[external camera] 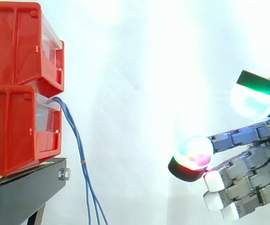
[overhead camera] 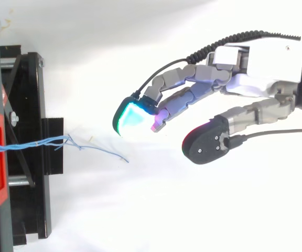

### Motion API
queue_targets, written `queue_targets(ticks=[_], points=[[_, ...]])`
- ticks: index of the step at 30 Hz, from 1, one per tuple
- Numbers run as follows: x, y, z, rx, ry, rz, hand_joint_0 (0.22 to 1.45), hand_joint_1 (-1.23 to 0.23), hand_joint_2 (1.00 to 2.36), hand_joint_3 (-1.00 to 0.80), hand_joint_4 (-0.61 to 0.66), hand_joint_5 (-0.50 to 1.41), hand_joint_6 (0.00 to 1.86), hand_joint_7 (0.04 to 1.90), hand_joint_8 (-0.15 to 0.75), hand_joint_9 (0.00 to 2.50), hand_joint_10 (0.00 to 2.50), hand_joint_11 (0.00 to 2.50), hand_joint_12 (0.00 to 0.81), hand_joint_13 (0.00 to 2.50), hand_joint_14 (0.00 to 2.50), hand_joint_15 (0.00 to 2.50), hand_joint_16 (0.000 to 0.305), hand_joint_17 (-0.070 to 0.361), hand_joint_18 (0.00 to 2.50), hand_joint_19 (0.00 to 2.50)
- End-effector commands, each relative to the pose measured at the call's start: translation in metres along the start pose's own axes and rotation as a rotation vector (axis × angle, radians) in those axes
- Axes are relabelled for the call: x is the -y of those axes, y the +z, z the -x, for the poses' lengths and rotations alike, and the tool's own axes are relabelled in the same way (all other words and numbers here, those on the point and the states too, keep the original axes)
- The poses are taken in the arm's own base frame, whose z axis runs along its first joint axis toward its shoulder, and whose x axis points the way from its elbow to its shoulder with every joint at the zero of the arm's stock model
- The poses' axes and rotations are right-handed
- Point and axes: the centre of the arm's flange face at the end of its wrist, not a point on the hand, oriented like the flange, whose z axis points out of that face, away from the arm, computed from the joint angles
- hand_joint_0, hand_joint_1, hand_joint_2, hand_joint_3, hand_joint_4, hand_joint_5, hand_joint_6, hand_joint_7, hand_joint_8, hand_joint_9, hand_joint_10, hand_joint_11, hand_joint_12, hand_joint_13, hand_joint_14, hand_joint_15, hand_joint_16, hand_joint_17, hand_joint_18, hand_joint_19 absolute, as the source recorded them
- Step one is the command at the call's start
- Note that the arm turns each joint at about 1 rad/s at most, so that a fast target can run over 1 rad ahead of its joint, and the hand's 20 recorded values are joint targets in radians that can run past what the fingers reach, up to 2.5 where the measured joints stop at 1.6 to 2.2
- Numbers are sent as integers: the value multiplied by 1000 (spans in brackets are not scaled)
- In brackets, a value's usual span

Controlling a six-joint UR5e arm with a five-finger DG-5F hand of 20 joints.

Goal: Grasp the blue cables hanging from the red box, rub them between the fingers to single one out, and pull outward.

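The hand (overhead camera: 245,83) is held spread, with thumb and fingers apart and nothing gripped or touched. Well apart from it, the blue cables (external camera: 79,146) are hung from the lower red bin (external camera: 13,126), down past the stand's (external camera: 25,192) front edge.

The hand (overhead camera: 245,81) is seen at the right of both views, and its fingers (overhead camera: 187,92) are pointed to the left. The fingers are held almost straight and are set apart from the thumb (overhead camera: 245,116), so a wide gap is left between them. In the side view the thumb (external camera: 257,93) is held high above the fingers. The fingertip pads are lit cyan, green, red and white.
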Motion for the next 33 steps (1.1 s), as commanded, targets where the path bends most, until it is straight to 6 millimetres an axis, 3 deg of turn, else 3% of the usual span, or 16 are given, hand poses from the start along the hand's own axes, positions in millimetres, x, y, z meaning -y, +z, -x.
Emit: queue_targets(ticks=[1, 10, 23, 30, 33], points=[[2, 1, 0, 3, 1, 0, 526, -582, 1004, -440, 141, -179, 502, 723, 217, 703, 8, 231, 284, 565, 11, 280, 41, 92, 414, 345], [0, 3, 2, 55, -4, 26, 527, -580, 1004, -443, 137, -181, 502, 723, 218, 722, 9, 269, 286, 641, 14, 342, 42, 95, 474, 384], [47, 33, -2, 121, 32, 84, 523, -606, 1002, -466, 133, -204, 502, 724, 215, 714, 12, 358, 282, 789, 19, 485, 33, 74, 648, 508], [68, 58, -3, 139, 39, 93, 502, -623, 1001, -482, 134, -204, 502, 726, 217, 625, 8, 231, 275, 424, 8, 199, 33, 74, 239, 171], [74, 83, -6, 139, 41, 113, 492, -623, 1000, -486, 125, -206, 502, 724, 213, 568, 5, 156, 271, 330, 5, 129, 33, 75, 146, 117]])
